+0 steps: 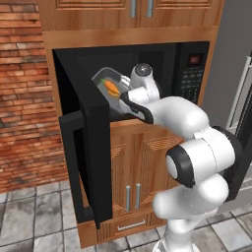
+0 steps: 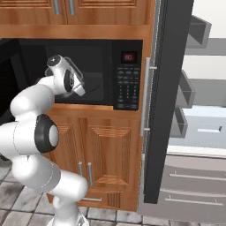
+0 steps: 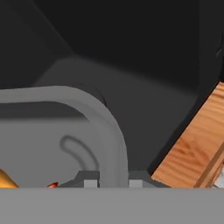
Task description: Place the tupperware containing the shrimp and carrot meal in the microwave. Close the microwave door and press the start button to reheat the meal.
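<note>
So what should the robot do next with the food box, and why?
Probably push it a little deeper, then lower it. The gripper pinches the tupperware by its rim, tilted in the microwave opening, and the microwave door hangs wide open.

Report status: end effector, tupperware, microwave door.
End effector shut on tupperware rim, inside the microwave cavity. Meal aboard. Microwave door swung wide open; nothing blocking.
</note>
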{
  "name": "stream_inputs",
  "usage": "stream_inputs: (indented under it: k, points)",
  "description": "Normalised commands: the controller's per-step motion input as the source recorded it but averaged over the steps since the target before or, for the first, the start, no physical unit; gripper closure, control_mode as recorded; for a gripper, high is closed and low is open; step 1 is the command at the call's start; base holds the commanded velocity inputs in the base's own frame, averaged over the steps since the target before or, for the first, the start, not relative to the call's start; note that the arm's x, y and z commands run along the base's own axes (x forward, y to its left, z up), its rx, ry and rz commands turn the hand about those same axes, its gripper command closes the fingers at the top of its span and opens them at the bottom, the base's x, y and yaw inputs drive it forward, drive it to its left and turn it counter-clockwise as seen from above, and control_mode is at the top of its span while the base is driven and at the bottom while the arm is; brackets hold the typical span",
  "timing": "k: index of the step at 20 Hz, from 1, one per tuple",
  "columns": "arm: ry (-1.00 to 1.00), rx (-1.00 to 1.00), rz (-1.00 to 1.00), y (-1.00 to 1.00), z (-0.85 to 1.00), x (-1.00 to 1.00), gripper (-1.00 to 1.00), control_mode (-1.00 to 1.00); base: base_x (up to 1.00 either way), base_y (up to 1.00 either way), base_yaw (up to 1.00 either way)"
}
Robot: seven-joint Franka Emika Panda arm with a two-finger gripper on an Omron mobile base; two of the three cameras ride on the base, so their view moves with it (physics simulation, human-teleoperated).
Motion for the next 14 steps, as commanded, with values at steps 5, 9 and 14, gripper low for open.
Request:
stream_inputs:
  k: [5,9,14]
  points:
    - [0.00,0.00,-0.03,0.00,0.00,0.49,1.00,-1.00,0.00,0.00,0.00]
    - [0.00,0.00,-0.04,0.06,-0.04,0.53,1.00,-1.00,0.00,0.00,0.00]
    - [0.00,0.00,-0.05,0.15,-0.19,0.52,1.00,-1.00,0.00,0.00,0.00]
